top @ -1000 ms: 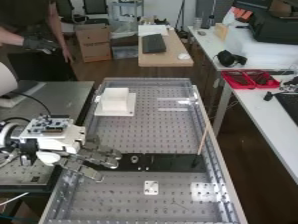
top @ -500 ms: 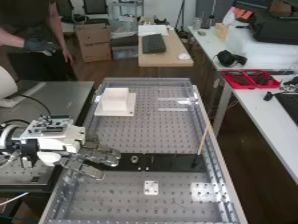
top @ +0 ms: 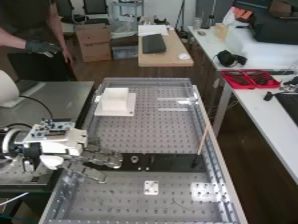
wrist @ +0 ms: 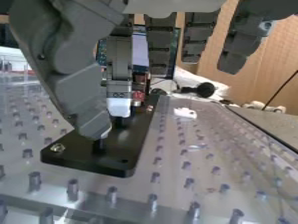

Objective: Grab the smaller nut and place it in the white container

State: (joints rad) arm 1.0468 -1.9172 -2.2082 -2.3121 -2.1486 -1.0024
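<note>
Just now: smaller nut (wrist: 57,147) ungrasped at the black bar's (wrist: 83,161) end | my hand (top: 103,157), open and empty, has edged slightly rightward, so its grip probably needs lining up | white container (top: 115,100) beyond, awaiting delivery

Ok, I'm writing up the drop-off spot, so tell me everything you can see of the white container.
The white container is plain and box-shaped, with flat sides, possibly plastic. It stands upright on a wider, flat white plate. The plate lies on the dotted bench top, towards the far end, close to the left rail. Whether the container's top is open, I can't tell. The hand is nearer the camera, not touching it.
</note>
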